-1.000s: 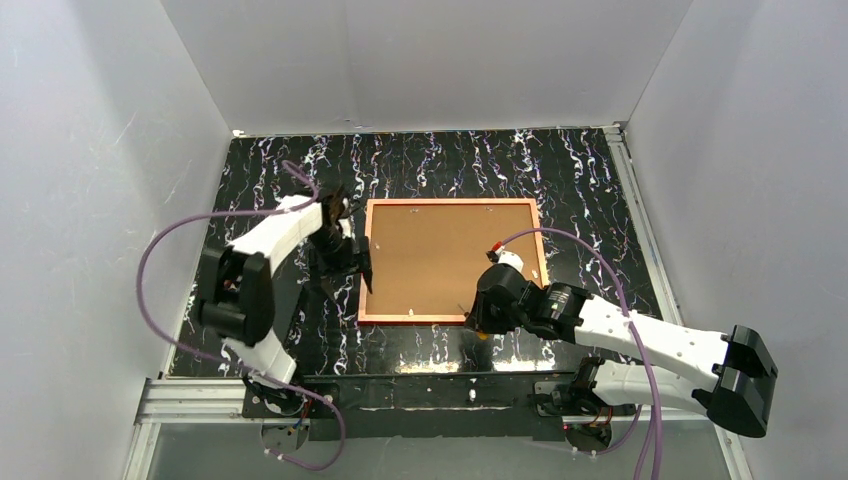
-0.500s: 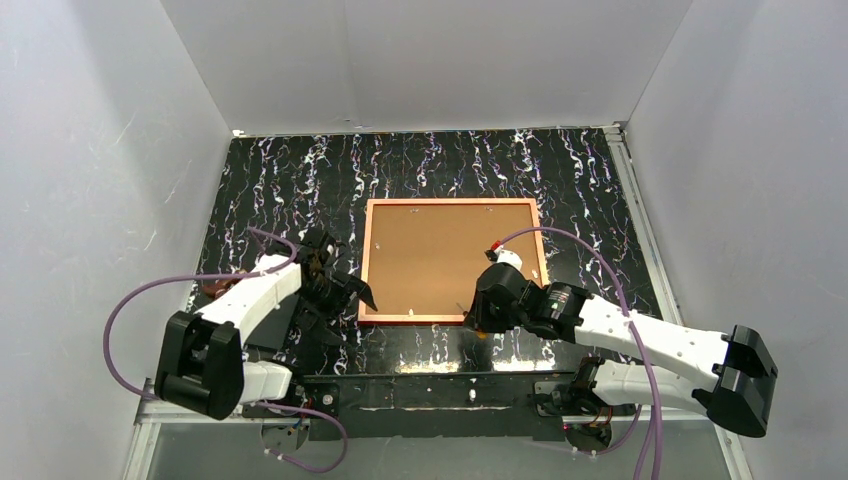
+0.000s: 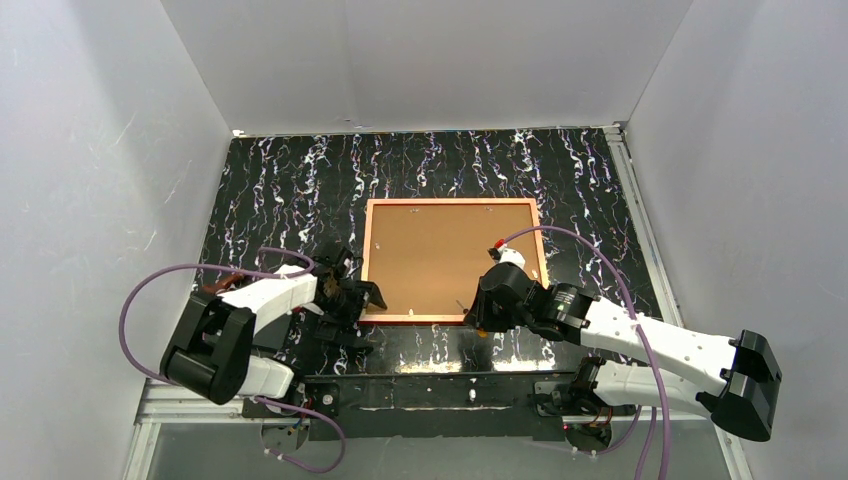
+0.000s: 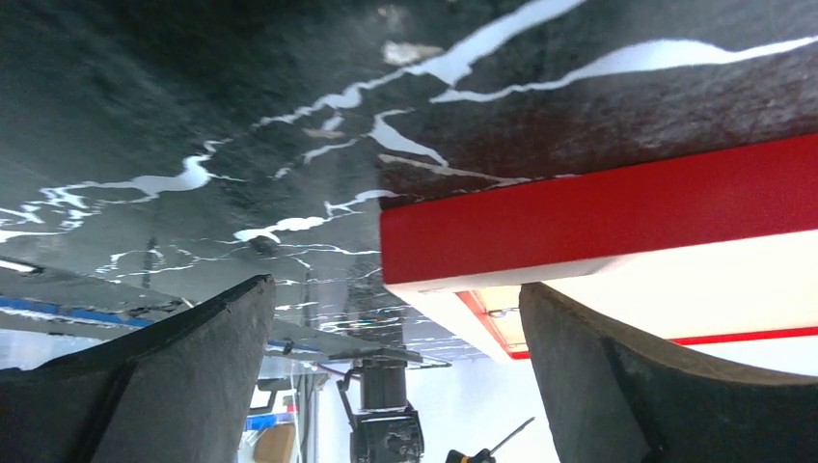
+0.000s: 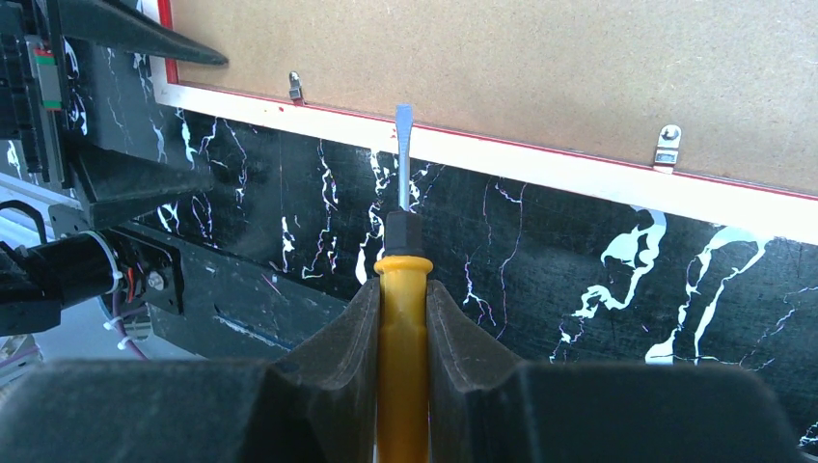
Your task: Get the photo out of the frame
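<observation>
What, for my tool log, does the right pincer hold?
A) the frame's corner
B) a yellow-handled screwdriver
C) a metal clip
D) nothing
B: in the right wrist view the right pincer is shut on the screwdriver, whose flat tip points at the frame rim.

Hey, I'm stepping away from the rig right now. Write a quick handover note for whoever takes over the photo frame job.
Left claw: open, a finger either side of the frame's near-left corner, gripping nothing.
Right claw: shut on a yellow-handled screwdriver, blade tip at the frame's near rim, between two metal tabs.
The frame lies face down on the table. The photo is inside, only its brown board back showing.
Done: tool in hand, both arms at the frame.
Left: probably free the tabs, then lift the photo out.
</observation>
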`<state>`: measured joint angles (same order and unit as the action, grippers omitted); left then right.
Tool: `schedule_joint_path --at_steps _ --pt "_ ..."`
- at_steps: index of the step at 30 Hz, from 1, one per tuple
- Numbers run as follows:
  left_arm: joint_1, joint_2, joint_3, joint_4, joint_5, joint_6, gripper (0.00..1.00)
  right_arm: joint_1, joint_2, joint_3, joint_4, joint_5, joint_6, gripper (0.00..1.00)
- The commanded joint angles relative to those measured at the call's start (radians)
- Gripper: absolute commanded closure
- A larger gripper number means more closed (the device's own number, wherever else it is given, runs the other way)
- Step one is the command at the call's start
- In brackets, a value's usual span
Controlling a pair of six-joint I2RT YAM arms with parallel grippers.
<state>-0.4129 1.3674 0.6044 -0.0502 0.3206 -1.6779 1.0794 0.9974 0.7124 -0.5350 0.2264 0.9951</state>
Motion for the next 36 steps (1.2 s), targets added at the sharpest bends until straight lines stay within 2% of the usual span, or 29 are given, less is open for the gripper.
schedule_joint_path --at_steps 1,3,7,9,12,13,15,16,20,24,30,34,36 --pt "-0.044 0.051 -0.016 -0.053 -0.087 -0.100 0.03 -0.001 -0.019 0.018 0.017 0.021 0.001 0.99" --pt "-0.063 0.066 -0.028 -0.019 -0.107 -0.127 0.09 -0.002 -0.019 0.018 0.019 0.024 -0.001 0.99" --pt "-0.101 0.098 -0.023 0.003 -0.133 -0.143 0.43 -0.002 -0.011 0.021 0.023 0.021 -0.001 0.99" --pt "-0.111 0.102 -0.031 0.005 -0.146 -0.144 0.56 -0.001 -0.006 0.026 0.022 0.018 -0.002 0.99" --pt "-0.112 0.100 -0.043 0.014 -0.153 -0.094 0.77 -0.001 0.000 0.029 0.022 0.012 -0.002 0.99" --pt "-0.110 0.099 -0.040 0.002 -0.158 -0.063 0.81 -0.001 0.000 0.029 0.021 0.011 -0.001 0.99" --pt "-0.098 0.105 -0.017 -0.044 -0.159 0.029 0.97 -0.001 -0.002 0.026 0.022 0.010 -0.001 0.99" --pt "-0.087 0.112 0.005 -0.075 -0.158 0.082 1.00 -0.001 -0.003 0.024 0.021 0.010 -0.001 0.99" --pt "-0.029 0.146 0.090 -0.186 -0.169 0.308 1.00 -0.001 -0.002 0.019 0.019 0.007 -0.002 0.99" --pt "0.069 0.199 0.188 -0.216 -0.165 0.564 1.00 -0.002 0.019 0.019 0.028 0.000 -0.007 0.99" --pt "0.172 0.445 0.544 -0.385 -0.067 0.942 1.00 -0.002 0.104 0.048 0.079 -0.035 -0.023 0.99" --pt "0.195 0.585 0.735 -0.463 -0.010 1.067 1.00 -0.002 0.184 0.108 0.097 -0.063 -0.045 0.99" --pt "0.199 0.628 0.769 -0.452 0.032 1.085 1.00 -0.001 0.217 0.134 0.118 -0.077 -0.053 0.99"
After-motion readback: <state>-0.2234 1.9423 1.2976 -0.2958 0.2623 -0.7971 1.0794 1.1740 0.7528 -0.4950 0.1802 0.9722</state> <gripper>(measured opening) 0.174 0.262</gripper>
